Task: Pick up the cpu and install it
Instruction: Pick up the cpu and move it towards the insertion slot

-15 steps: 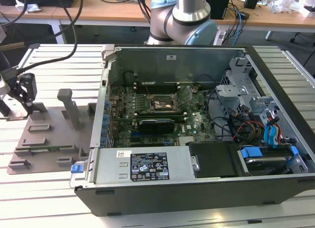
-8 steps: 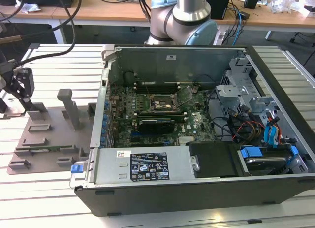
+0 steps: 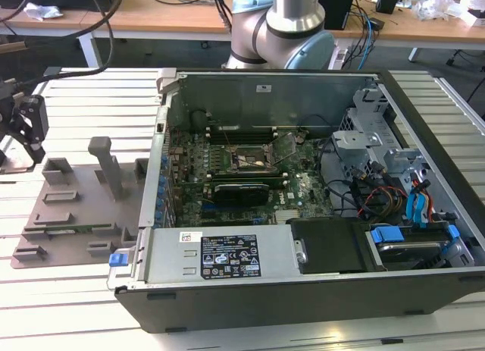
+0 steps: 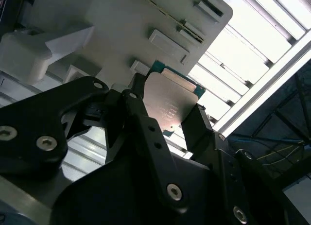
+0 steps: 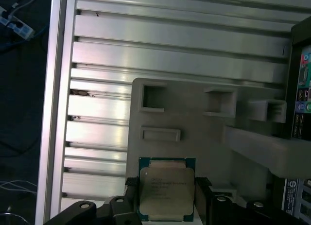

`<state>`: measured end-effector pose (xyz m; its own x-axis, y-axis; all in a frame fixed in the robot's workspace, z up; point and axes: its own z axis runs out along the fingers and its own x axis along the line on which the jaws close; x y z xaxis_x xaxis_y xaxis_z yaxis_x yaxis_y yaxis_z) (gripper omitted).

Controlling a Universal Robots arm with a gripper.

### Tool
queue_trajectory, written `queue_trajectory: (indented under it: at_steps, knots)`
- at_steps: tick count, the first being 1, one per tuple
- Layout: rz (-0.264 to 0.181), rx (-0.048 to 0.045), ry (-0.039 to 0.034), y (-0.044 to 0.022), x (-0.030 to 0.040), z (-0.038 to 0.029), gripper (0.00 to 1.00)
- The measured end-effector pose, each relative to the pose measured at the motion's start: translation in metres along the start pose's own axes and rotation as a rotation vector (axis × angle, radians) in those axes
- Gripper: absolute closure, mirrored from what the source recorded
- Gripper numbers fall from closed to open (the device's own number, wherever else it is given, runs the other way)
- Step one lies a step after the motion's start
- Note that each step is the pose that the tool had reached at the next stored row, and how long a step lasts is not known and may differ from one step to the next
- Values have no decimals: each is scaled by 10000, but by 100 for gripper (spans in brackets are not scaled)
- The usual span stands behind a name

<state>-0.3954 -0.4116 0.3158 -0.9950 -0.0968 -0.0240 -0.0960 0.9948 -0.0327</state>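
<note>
Pick-up step is judged to be in hand. In both wrist views the cpu [image 5: 166, 192] is seen pinched betw. the two black fingers [image 4: 146, 128], which are pressed against its opposite edges, metal plate facing the cameras, over the grey holder tray [image 5: 194, 123]. The chip is lifted clear of the tray. Grip detail is given by the wrist views: the chip is shown square-on in the first, and at a slant w/ the tray's slots behind it in the second. Layout is given by the ext. view. There the gripper [image 3: 29, 135] is placed at the exterior view's far left, by the tray's left end on the slatted surface [image 3: 91, 86], well apart from the open computer case [image 3: 227, 305] at the right. The socket [image 3: 246, 160] is seen mid-board inside the case. As a judgement, install calls for the chip to be kept level, carried right over the case wall, and squared to the socket frame.
</note>
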Motion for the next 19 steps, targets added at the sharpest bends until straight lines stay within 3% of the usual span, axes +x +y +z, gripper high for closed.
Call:
queue_trajectory:
  at_steps: [9, 13, 19]
  knots:
    - [0, 0, 0, -7, -5, -198, 45]
    - [0, -1, -1, -8, -6, -244, 45]
    - [0, 0, 0, -14, -10, -416, 45]
